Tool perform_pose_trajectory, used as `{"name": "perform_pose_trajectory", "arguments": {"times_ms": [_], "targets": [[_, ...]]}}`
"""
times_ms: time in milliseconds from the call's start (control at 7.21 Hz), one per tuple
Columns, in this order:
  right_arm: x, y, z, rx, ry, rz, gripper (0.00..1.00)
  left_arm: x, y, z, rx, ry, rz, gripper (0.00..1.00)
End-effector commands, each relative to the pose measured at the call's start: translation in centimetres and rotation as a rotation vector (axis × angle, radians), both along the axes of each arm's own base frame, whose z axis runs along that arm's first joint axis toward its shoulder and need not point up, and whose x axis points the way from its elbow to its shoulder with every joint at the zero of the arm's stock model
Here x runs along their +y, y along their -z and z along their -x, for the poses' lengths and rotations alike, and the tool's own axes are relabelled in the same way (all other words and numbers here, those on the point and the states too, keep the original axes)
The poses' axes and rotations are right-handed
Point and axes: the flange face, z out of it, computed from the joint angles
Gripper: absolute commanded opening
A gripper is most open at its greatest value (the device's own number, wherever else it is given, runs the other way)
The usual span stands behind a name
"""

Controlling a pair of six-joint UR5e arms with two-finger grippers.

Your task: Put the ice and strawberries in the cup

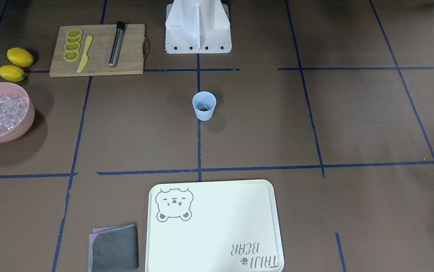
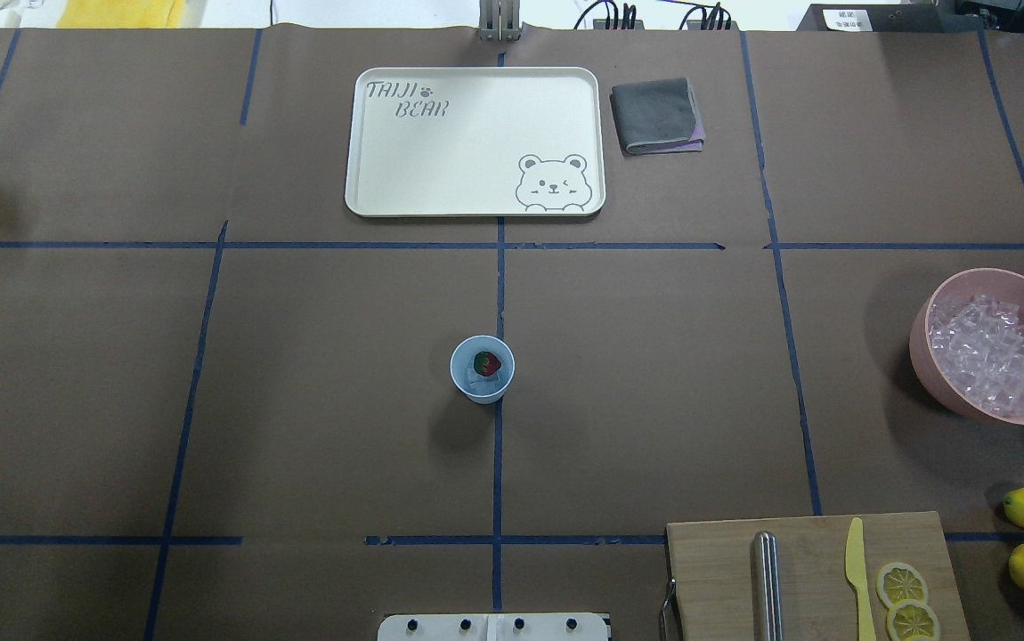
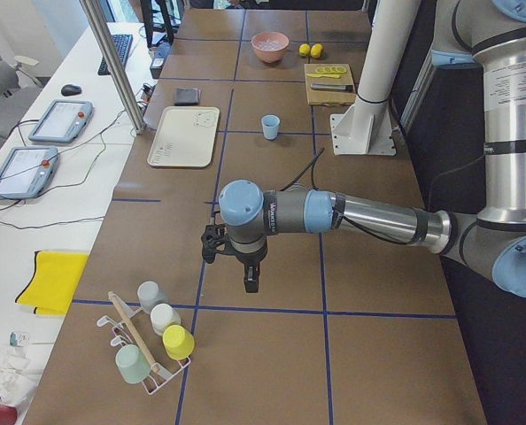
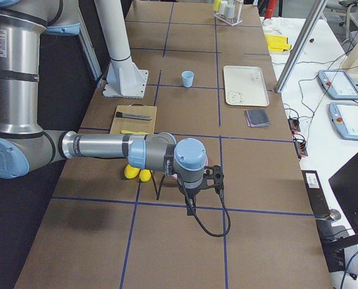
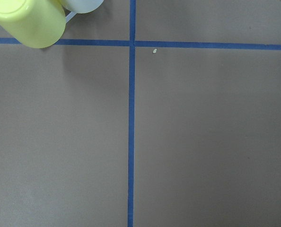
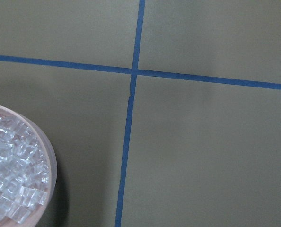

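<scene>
Nearest the front camera: tray (image 1: pixel 217 226) and cloth (image 1: pixel 114 247), both bare and unused by this task.

Centre: cup (image 2: pixel 482 398), upright on the surface (image 2: pixel 316 392), astride the middle tape line (image 2: pixel 498 463). I judge it sits there so that either arm can reach it. Inside lies 1 strawberry (image 2: pixel 487 363), resting on ice (image 2: pixel 475 383), so both ingredients appear to be in and the task looks close to done.

Supply: bowl (image 2: pixel 922 356), heaped with more ice (image 2: pixel 993 356), stands at my right end of the surface, well apart from the cup.

Arms: my right hand (image 4: pixel 190 201) hangs just beside that bowl, whose rim (image 6: pixel 50 165) fills a corner of the right wrist view, probably the ready position for fetching cubes. My left hand (image 3: pixel 250 282) hangs over bare surface near the rack of spare cups (image 3: pixel 148 341), clear of the work area.

State of the 2 hands: only the side views show them, and neither wrist view shows fingers, but both are open.
</scene>
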Motion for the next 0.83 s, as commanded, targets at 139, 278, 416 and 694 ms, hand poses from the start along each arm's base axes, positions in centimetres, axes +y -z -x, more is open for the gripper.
{"name": "perform_pose_trajectory", "arguments": {"times_ms": [139, 278, 416, 694], "targets": [[-1.1, 3.5, -0.2, 0.016, -0.032, -0.041, 1.00, 0.1, -0.5, 0.0, -0.001, 0.003, 0.013, 1.00], [-0.7, 3.5, -0.1, 0.013, -0.037, -0.037, 1.00, 0.0, -0.5, 0.0, -0.001, 0.003, 0.011, 1.00], [-0.7, 3.5, -0.1, 0.011, -0.037, -0.036, 1.00, 0.1, -0.3, -0.1, 0.005, 0.004, 0.010, 1.00], [-0.5, 3.1, 0.1, 0.013, -0.038, -0.021, 1.00, -0.1, -0.5, -0.2, -0.001, -0.002, 0.010, 1.00]]}}
